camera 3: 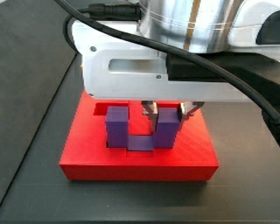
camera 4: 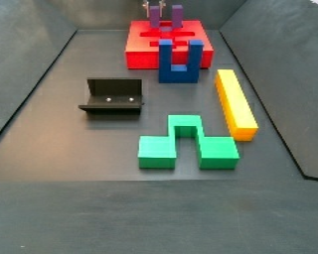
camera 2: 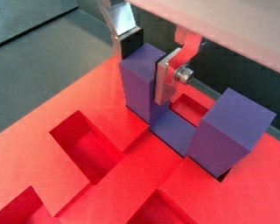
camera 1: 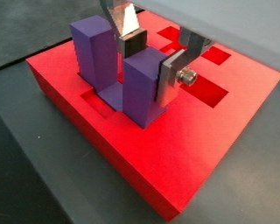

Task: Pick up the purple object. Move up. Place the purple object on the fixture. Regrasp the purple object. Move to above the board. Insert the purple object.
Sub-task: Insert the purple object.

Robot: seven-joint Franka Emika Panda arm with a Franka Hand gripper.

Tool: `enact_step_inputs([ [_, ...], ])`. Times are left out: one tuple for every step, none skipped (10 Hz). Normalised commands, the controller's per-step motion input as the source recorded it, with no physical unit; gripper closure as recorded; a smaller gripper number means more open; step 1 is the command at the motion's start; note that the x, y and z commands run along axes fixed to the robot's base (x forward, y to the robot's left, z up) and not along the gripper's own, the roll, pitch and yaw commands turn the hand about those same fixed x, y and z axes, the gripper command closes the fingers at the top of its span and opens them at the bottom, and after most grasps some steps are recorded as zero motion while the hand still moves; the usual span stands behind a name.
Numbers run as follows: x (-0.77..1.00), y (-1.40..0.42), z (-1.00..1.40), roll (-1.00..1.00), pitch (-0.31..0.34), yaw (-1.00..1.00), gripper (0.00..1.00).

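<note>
The purple object (camera 1: 136, 96) stands on the red board (camera 1: 189, 149) with both prongs pointing up and its base down in a recess. It also shows in the wrist view (camera 2: 140, 87) and in both side views (camera 3: 166, 131) (camera 4: 163, 14). My gripper (camera 1: 150, 74) comes down from above and straddles one prong near its top. Its silver fingers (camera 2: 166, 83) sit against opposite faces of that prong. The other prong (camera 1: 94, 52) stands free. The fixture (camera 4: 111, 97) stands empty on the floor, well away from the board.
A blue U-shaped block (camera 4: 177, 62) stands at the board's (camera 4: 146, 45) front edge. A yellow bar (camera 4: 235, 101) lies to the right, a green block (camera 4: 186, 144) in front. Open cross and rectangular recesses (camera 2: 84, 144) lie beside the purple object. Dark walls ring the floor.
</note>
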Motion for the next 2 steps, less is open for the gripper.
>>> enact_step_inputs([
  [0.08,-0.04,-0.4,0.04,0.0,0.0,1.0],
  [0.0,0.0,0.0,0.0,0.0,0.0,1.0],
])
